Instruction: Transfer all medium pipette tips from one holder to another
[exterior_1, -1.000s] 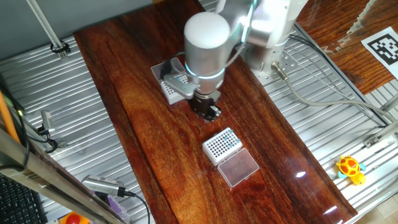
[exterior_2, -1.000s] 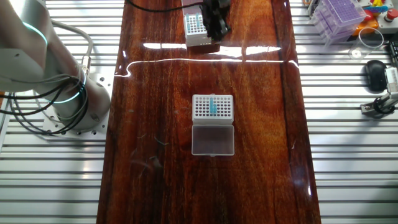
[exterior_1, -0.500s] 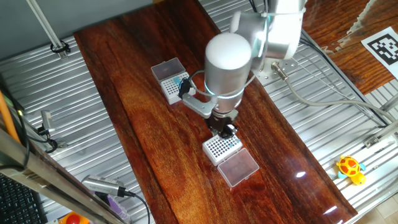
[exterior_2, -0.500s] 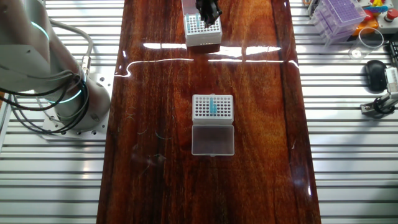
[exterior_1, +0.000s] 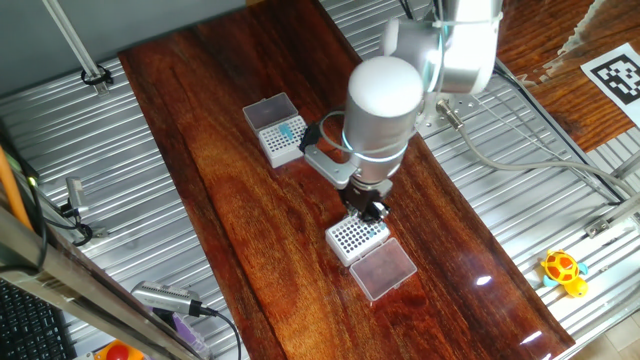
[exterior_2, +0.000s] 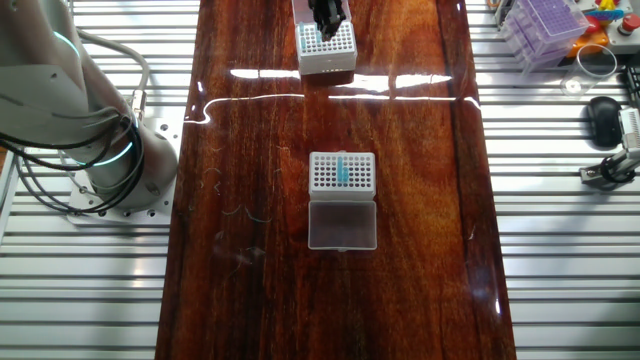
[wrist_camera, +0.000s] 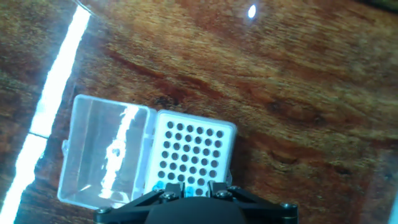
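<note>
Hanging nose-down over the white rack (exterior_1: 355, 236) that is lying beside its flipped-open clear lid (exterior_1: 385, 270), with the gripper (exterior_1: 368, 208) just above the hole grid and near the rack's edge. Judging the step as seating one cone in this rack: calling for centring squarely over a free hole, descending straight and slowly, staying vertical so the cone is not catching a hole rim, and releasing only once seated, so the light rack is not being dragged across the table (exterior_1: 230, 220). Standing well apart, the other rack (exterior_1: 281, 135), holding most of the medium pipette tips (exterior_2: 341, 172) as a short teal column in its grid. Showing in the hand view, a couple of teal dots (wrist_camera: 161, 185) at the grid's near edge right by the fingers, the remaining holes looking empty. Standing nearly closed, the jaws, but not allowing any call on whether a cone is sitting between them. Reaching out from the base with the arm (exterior_1: 383, 110) bent over the wood, wrist pointing straight down.
</note>
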